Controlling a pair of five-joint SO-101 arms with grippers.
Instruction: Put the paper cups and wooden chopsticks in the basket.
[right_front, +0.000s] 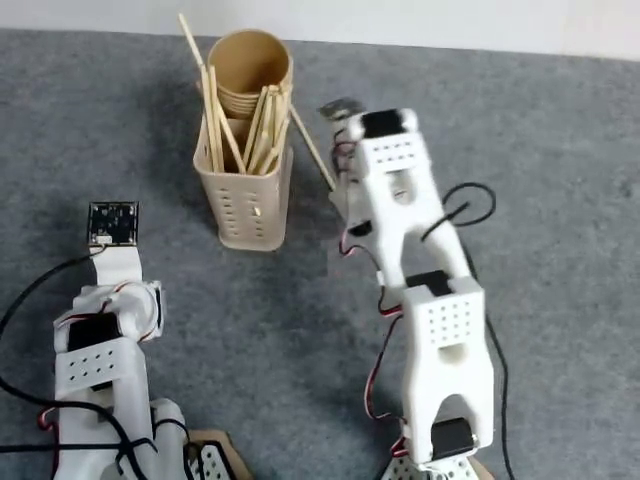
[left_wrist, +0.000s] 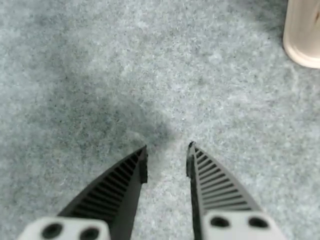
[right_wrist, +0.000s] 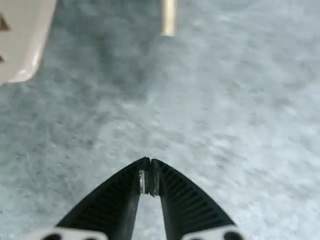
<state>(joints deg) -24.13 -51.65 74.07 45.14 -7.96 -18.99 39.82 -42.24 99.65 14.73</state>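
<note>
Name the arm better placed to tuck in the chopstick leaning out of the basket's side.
Right. The stray chopstick ends just ahead of the right gripper, which is shut. The left gripper, open, hangs over carpet, farther from the basket.

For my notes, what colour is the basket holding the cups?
The basket is pale beige with small slots; high view.

Grey, felt-like covering right across the desk (right_front: 565, 140), mottled and faintly fuzzy up close (darker in patches where shadows fall). Along the far edge, a pale strip (right_front: 450, 18), plain and flat. At the near edge, a tan board corner (right_front: 220, 442); further along that edge, a smaller tan sliver (right_front: 478, 464).
</note>
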